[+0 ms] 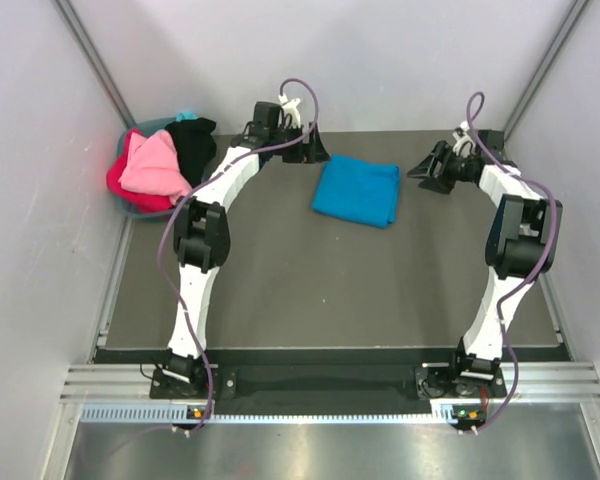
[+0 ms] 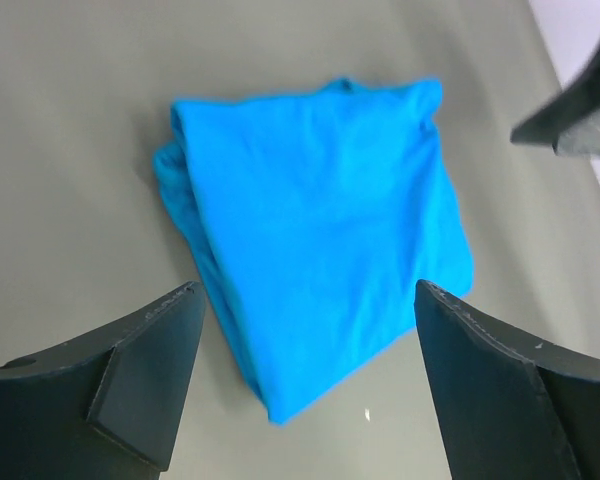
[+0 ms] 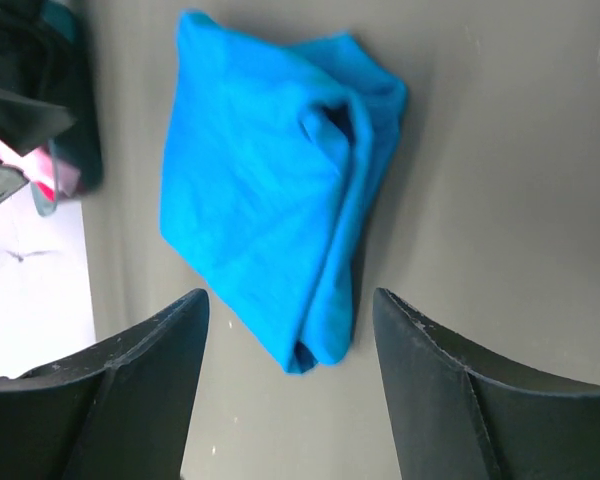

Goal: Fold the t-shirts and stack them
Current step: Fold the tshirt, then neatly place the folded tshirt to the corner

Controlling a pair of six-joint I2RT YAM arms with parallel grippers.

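Blue cloth, folded and set down: the blue t-shirt (image 1: 357,193) lies as a compact, roughly rectangular packet on the far half of the dark table (image 1: 280,290). It sits between my two arms and touches neither. The left gripper (image 1: 308,148) hangs just beside its left edge, and the right gripper (image 1: 427,166) is a little farther off on the other side. Each wrist camera frames the packet between widely parted fingers. Nothing is caught in the jaws of either, so I read both as open and empty.

This shirt looks finished to me, and I judge the work now turns to the pile. The pink t-shirt (image 1: 155,165), red t-shirt (image 1: 128,185) and black t-shirt (image 1: 192,145) sit heaped in the teal basket (image 1: 140,213) in the far left corner, well apart from the blue packet. That heap lies to the left of the left gripper, with the black cloth nearest it and the pink on top toward the wall.

The left arm is plainly the closer one; the right would have to reach across the folded shirt. The packet's slightly longer side runs left to right, a touch skewed. I cannot tell how tangled the basket's shirts are.
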